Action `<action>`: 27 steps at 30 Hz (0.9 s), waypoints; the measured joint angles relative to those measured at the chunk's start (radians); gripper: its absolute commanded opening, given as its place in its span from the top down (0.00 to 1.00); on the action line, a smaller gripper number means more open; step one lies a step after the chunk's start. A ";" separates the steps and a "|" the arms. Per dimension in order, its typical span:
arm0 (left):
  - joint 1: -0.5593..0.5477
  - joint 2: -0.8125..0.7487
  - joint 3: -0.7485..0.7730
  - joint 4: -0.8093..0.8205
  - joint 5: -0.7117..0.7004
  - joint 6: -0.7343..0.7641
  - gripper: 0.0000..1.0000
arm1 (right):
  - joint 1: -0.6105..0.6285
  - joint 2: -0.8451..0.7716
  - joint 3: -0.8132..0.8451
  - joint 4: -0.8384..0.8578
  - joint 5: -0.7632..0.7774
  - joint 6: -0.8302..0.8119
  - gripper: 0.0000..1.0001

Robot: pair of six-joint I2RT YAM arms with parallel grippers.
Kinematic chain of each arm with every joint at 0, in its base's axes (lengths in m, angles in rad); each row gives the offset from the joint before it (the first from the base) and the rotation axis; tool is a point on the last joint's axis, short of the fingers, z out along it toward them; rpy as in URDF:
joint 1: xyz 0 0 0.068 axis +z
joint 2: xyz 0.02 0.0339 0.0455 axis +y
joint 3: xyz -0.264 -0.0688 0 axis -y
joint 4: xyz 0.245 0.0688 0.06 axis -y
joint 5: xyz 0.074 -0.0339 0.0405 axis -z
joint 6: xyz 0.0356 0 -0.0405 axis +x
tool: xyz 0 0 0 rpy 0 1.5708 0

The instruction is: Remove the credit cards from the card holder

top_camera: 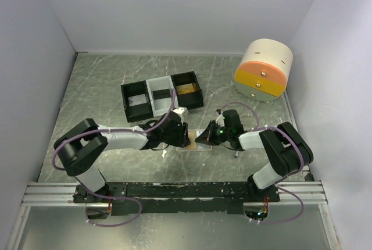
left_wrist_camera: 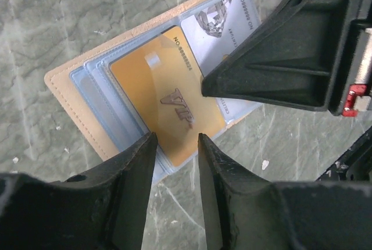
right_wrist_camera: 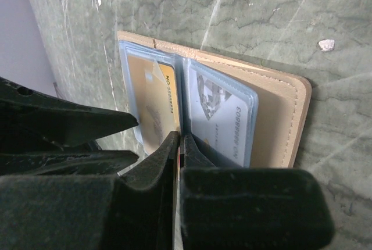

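Note:
The card holder (top_camera: pixel 195 143) lies open and flat on the marble table between both arms; its tan cover (left_wrist_camera: pixel 63 87) frames pale blue sleeves. A gold VIP card (left_wrist_camera: pixel 163 99) sits on the left-hand sleeves. A silver card (left_wrist_camera: pixel 218 20) sits in the other half. My left gripper (left_wrist_camera: pixel 177 136) is open, its tips over the gold card's near edge with nothing between them. My right gripper (right_wrist_camera: pixel 180 137) is shut, its tips down at the centre fold between the gold card (right_wrist_camera: pixel 148 93) and the silver card (right_wrist_camera: pixel 218 110).
A three-compartment black-and-white tray (top_camera: pixel 161 96) stands behind the holder. A round cream, orange and yellow drawer box (top_camera: pixel 264 70) sits at the back right. White walls close in the table on three sides.

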 measured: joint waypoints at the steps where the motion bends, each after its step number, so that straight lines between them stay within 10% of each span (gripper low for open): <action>1: 0.000 0.015 0.008 0.002 0.001 0.002 0.57 | -0.001 0.002 0.000 0.003 -0.002 0.000 1.00; 27: 0.000 0.046 0.025 -0.064 -0.112 -0.006 0.70 | -0.071 -0.073 0.002 -0.146 0.007 -0.051 1.00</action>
